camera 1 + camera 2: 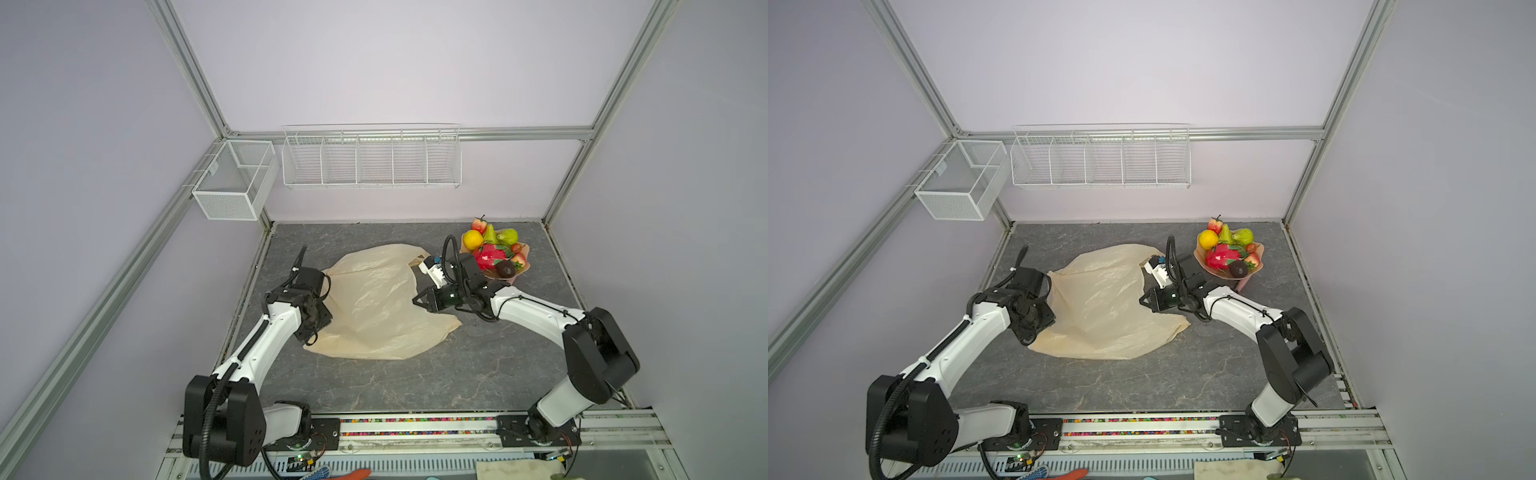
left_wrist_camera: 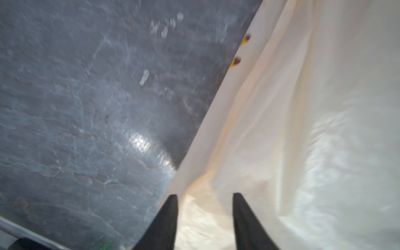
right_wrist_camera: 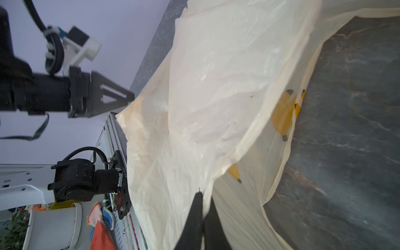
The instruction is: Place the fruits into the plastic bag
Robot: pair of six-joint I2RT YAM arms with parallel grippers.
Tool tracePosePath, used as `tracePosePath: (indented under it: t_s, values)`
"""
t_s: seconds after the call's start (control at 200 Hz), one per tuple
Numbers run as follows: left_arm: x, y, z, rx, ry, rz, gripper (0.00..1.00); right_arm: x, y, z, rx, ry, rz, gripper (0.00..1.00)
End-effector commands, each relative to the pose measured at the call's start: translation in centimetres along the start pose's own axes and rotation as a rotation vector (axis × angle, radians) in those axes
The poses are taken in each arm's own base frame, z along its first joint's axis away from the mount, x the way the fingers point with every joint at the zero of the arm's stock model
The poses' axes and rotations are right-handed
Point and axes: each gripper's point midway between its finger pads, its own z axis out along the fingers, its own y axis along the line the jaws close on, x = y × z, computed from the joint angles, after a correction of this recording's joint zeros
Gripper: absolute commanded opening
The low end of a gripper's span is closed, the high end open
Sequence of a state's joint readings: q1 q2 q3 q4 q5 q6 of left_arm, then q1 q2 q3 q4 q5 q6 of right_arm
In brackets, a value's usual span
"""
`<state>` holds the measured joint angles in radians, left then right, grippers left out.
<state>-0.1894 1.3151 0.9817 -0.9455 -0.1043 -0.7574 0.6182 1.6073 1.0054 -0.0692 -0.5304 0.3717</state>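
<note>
1. Nearest me, the plastic bag (image 1: 374,299) lies slack and crumpled on the grey table (image 1: 415,382), mid-workspace. I can't see its mouth standing open.
2. At the bag's left edge my left gripper (image 2: 205,194) has its jaws parted partway. Film lies between them, but they clamp nothing.
3. On the bag's right edge my right gripper (image 3: 204,194) is closed tight, and I judge it pinches a fold of the film there.
4. The film looks feather-light, floppy and slippery. I'd hold it at a handle loop or the doubled rim, not mid-panel, where it would only bunch.
5. Farthest back on the right, the fruits (image 1: 494,253) sit heaped in a pink dish (image 1: 526,257), near the bag but apart from it. They look light, hard and smooth, so they are likely to roll.
</note>
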Motion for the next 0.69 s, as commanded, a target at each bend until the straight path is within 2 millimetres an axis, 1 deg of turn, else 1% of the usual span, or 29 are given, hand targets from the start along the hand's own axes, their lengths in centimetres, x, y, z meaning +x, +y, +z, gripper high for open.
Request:
tracePosePath:
  t_s: [0.0,0.075,0.135,0.185,0.245,0.325,0.415,0.48,0.52,0.525,0.535,0.545,0.555,0.57,0.585,0.59,0.605,0.615,0.625,0.63,0.645,0.65,0.665,0.67,0.69]
  values:
    - [-2.6,-1.0,-3.1,0.022,-0.053,0.015,0.62,-0.4,1.7,0.7,0.043,-0.071,0.001,0.07]
    - [-3.6,-1.6,-5.9,0.064,-0.096,-0.004,0.69,-0.1,1.8,1.2,0.060,-0.067,-0.011,0.07]
    - [-4.0,-2.9,-8.2,0.149,-0.115,0.016,0.71,0.1,1.5,1.4,0.069,-0.060,-0.006,0.07]
    - [-3.8,-4.2,-9.7,0.247,-0.119,0.012,0.73,0.1,1.5,1.4,0.074,-0.064,-0.012,0.07]
    - [-3.0,-6.0,-10.5,0.344,-0.087,0.013,0.77,-0.2,1.4,1.2,0.078,-0.075,-0.023,0.07]
    - [-1.3,-8.8,-10.2,0.400,0.004,0.055,0.77,-0.3,1.5,1.1,0.082,-0.081,-0.039,0.07]
    - [1.0,-12.7,-9.8,0.419,0.067,0.161,0.77,-0.2,1.7,0.9,0.078,-0.088,-0.059,0.07]
    - [2.4,-15.3,-8.8,0.430,0.120,0.216,0.78,0.0,1.6,0.8,0.079,-0.093,-0.065,0.07]
    - [2.9,-16.4,-8.1,0.415,0.140,0.244,0.78,0.1,1.6,0.8,0.080,-0.092,-0.069,0.07]
    - [3.0,-16.6,-7.7,0.406,0.146,0.246,0.78,0.1,1.6,0.8,0.080,-0.092,-0.069,0.07]
    - [3.0,-16.7,-7.7,0.405,0.145,0.253,0.78,0.1,1.7,0.8,0.079,-0.092,-0.072,0.07]
    - [3.1,-17.0,-7.3,0.393,0.153,0.258,0.78,0.1,1.7,0.8,0.079,-0.092,-0.074,0.07]
    - [3.2,-17.2,-7.3,0.392,0.152,0.267,0.78,0.0,1.7,0.8,0.080,-0.094,-0.077,0.07]
    - [3.3,-17.5,-6.9,0.379,0.160,0.274,0.78,0.0,1.7,0.8,0.080,-0.095,-0.078,0.07]
    - [3.4,-17.8,-7.0,0.379,0.162,0.282,0.78,0.1,1.7,0.8,0.082,-0.093,-0.079,0.07]
    - [3.5,-18.0,-6.6,0.371,0.169,0.286,0.78,0.0,1.7,0.8,0.081,-0.094,-0.080,0.07]
    - [3.6,-18.4,-6.7,0.374,0.170,0.294,0.78,0.1,1.7,0.8,0.082,-0.094,-0.082,0.07]
    - [3.7,-18.6,-6.3,0.367,0.178,0.299,0.78,0.0,1.8,0.8,0.081,-0.096,-0.084,0.07]
    - [3.7,-19.0,-6.4,0.373,0.176,0.304,0.78,0.0,1.8,0.8,0.081,-0.096,-0.084,0.07]
    - [3.9,-19.1,-6.0,0.364,0.183,0.305,0.78,0.0,1.8,0.8,0.080,-0.096,-0.085,0.07]
    - [3.9,-19.5,-6.2,0.371,0.184,0.312,0.78,0.0,1.9,0.8,0.079,-0.096,-0.087,0.07]
    - [4.0,-19.6,-5.9,0.364,0.189,0.314,0.78,0.0,1.9,0.8,0.079,-0.096,-0.089,0.07]
    - [4.1,-20.0,-6.1,0.371,0.188,0.323,0.77,0.0,1.9,0.8,0.079,-0.097,-0.089,0.07]
    - [4.3,-20.2,-5.8,0.365,0.194,0.326,0.77,0.0,1.9,0.8,0.078,-0.097,-0.091,0.07]
    - [4.4,-20.6,-5.7,0.362,0.196,0.337,0.78,0.0,2.0,0.9,0.077,-0.098,-0.094,0.07]
